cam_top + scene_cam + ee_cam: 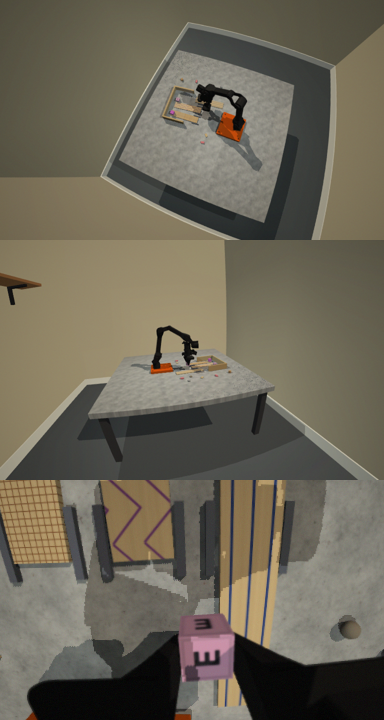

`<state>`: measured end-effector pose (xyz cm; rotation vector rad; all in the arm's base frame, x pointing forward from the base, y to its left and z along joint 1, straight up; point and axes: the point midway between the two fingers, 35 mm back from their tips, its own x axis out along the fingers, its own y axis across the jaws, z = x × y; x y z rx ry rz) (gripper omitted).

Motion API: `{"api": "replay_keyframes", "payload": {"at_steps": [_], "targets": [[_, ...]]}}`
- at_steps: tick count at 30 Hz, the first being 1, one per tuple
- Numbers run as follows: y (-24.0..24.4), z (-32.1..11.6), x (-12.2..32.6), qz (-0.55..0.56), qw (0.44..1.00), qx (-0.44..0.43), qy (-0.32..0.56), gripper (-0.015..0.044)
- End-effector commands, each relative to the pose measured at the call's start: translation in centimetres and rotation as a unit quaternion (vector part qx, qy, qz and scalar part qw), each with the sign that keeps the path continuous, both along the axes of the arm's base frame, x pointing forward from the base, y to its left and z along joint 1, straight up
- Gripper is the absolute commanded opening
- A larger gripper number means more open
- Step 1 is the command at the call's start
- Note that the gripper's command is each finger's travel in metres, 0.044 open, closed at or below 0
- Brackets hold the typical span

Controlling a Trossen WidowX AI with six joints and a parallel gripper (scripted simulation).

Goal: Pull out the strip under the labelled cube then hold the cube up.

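My gripper (206, 109) (187, 363) is shut on a pink cube (206, 657) marked with a dark E, above the table. In the wrist view the cube overlaps the left edge of a strip with blue lines (217, 105) (183, 372) (240, 590). That strip lies between dark rails, its near end well out towards the robot base. A strip with purple zigzags (181, 106) (150, 525) and a strip with a brown grid (186, 116) (37, 525) lie beside it. A magenta cube (172, 112) (209, 360) and another pink cube (177, 99) (214, 363) are at their far ends.
A low wooden wall (169, 101) (218, 367) encloses the far ends of the strips on three sides. Dark guide rails (179, 540) stand beside the strips. The orange base plate (223, 127) (161, 370) is behind the gripper. Several small pieces lie around, including a red one (202, 142) and a brown one (351, 629).
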<state>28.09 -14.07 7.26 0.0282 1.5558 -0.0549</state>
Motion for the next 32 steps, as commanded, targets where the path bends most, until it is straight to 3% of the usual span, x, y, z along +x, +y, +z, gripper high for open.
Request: {"api": "replay_keyframes", "payload": {"at_steps": [1,11,32], "targets": [[0.5,0.0,-0.9,0.002,1.0,0.0,-0.002,0.0],[0.6,3.5,-1.0,0.003,1.0,0.0,-0.002,0.0],[0.6,3.6,-1.0,0.003,1.0,0.0,-0.002,0.0]]}}
